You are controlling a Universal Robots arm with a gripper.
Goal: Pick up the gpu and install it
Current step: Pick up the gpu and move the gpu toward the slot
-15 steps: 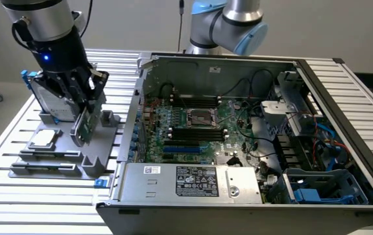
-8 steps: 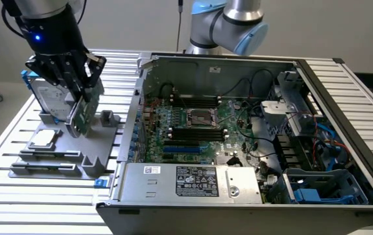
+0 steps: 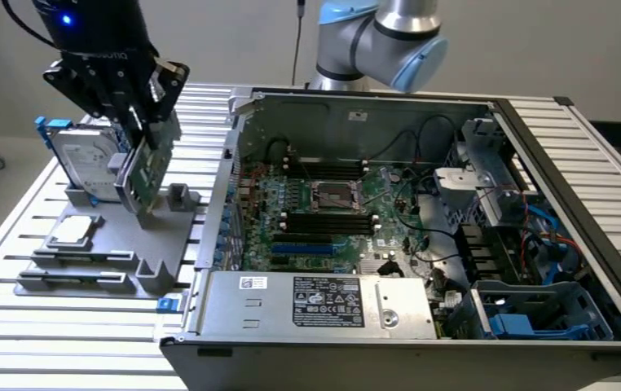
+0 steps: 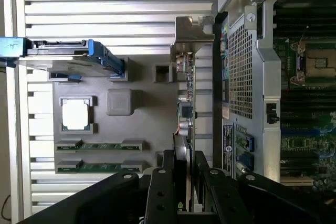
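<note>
The tool [image 3: 137, 130] grips the upright gpu [image 3: 147, 177] between the hard drive [image 3: 82, 152] and the open computer case [image 3: 228, 163].

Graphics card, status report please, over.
Gripper shut on graphics card. Card upright at gray holder, outside the computer case. Hard drive stands close beside it.

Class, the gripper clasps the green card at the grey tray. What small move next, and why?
Probably a short lift straight up. The gripper is shut on the upright green circuit-board gpu, its lower edge low by the grey holder tray, and the open metal computer case stands close beside, so sideways travel now could snag.
</note>
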